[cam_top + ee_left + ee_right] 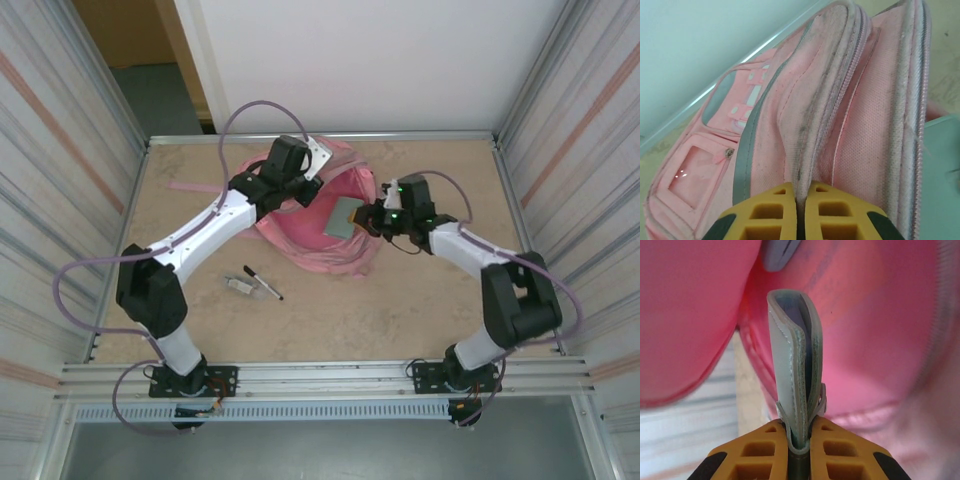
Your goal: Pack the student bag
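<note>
two tools are in use, each closed on something. your left tool [800, 194] is pinched shut on a ridge of pink fabric of the student bag [300, 240], just beside a zip [851, 85]. its yellow fingers [771, 212] meet with only that fold between them.

your right tool [800, 435] is clamped on the lower end of a flat grey-green notebook. the notebook stands edge-on, straight up from the fingers, with pink fabric close behind it and to both sides. you cannot tell whether the notebook touches the bag.

from above, the bag lies on the surface [420, 300] toward the far middle, between the two arm ends. the left arm reaches over its far left part and the right arm comes in from the right, with the notebook over its right half.

a pink strap [195, 187] trails off to the left. a black pen [263, 283] and a small pale item [238, 285] lie side by side on the surface nearer you, apart from the bag.
</note>
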`<state>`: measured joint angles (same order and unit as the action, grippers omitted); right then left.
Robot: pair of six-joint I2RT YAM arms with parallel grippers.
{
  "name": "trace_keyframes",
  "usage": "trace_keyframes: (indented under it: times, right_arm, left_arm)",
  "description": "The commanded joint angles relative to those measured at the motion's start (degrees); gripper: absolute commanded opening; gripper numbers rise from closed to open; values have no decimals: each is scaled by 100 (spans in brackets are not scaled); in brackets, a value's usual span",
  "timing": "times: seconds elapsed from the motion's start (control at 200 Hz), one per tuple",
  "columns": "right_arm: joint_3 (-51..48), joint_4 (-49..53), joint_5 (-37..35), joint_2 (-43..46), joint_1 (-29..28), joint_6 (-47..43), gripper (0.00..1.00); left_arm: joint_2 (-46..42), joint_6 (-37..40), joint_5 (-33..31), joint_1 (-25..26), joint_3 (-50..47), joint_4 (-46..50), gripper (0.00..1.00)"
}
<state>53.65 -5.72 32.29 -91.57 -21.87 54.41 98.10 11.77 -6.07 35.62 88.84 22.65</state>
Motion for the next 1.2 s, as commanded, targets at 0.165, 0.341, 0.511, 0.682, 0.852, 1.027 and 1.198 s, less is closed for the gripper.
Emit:
trace_keyframes:
  times: [0.165, 0.341, 0.511, 0.682, 0.852, 1.027, 1.198]
  right_arm:
    - [805, -1602, -1624, -1389, -474, 2208, 0]
    - [1246, -2800, -1629, -2358, -511, 2921, 0]
    - [1761, -2954, -1658, -3033, -529, 3445, 1]
    - [2275, -2793, -1788, -3424, -607, 3521, 3]
    - [2880, -2736, -1811, -4002, -794, 3988, 5]
    - [3206, -2937, -1453, -4360, -838, 4251, 30]
    - [2687, -2352, -1227, -3780, -634, 3635, 57]
  left_arm:
    - [38, -905, 1023, -263, 758, -225, 0]
    - [37, -1242, 1544, -338, 613, -394, 0]
    - [177, -1349, 1826, -367, 640, -371, 0]
    - [320, -1509, 2075, -416, 767, -312, 0]
    - [424, -1646, 2188, -425, 737, -402, 0]
    - [437, -1790, 2062, -581, 521, -454, 0]
    - [352, -1932, 2049, -776, 209, -589, 0]
